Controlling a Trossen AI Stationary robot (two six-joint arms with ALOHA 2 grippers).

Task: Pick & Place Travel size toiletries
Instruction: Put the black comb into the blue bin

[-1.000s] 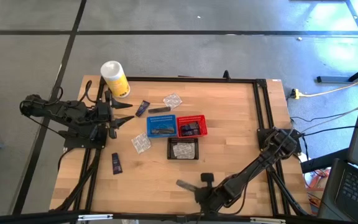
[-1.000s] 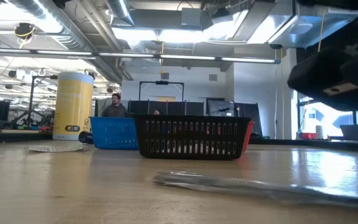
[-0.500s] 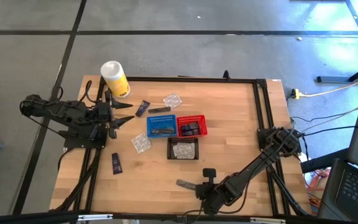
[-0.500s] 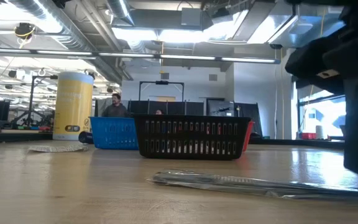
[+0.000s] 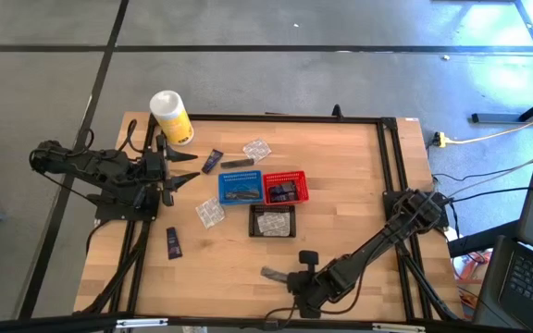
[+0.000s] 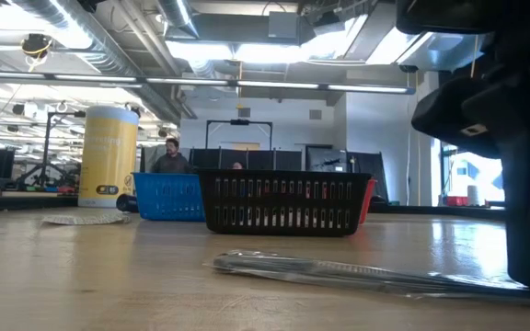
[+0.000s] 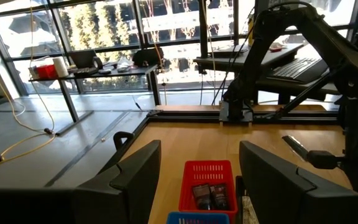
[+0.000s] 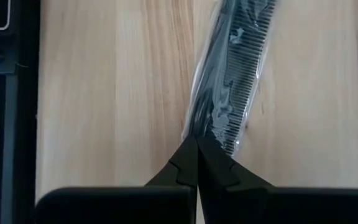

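Note:
A dark comb in a clear crinkly packet [image 5: 273,274] lies flat near the table's near edge, also seen in the low view [image 6: 339,271]. My right gripper [image 8: 197,157] stands at the packet's right end, pointing steeply down, fingers shut. Farther back lie two navy tubes [image 5: 212,161] [image 5: 173,242], a grey comb [image 5: 237,164] and two clear packets [image 5: 257,148] [image 5: 209,213]. My left gripper [image 5: 189,172] waits open and level at the table's left side, touching nothing. My right gripper has its shut fingertips on the packet's narrow right end [image 8: 199,138], where the clear film tapers in between them. The fingers come from above, slanting down. The packet rests flat on the table [image 6: 274,268].
Blue [image 5: 240,188], red [image 5: 285,187] and black [image 5: 273,221] mesh baskets stand at the table's middle, with items in them. A white-and-yellow canister [image 5: 171,117] stands at the far left corner. A black frame rail [image 5: 389,176] runs along the right side.
My right gripper has moved slightly toward the table's left, staying shut; in the low view its finger now reaches the tabletop. The comb packet has slid a little toward the table's left, still flat.

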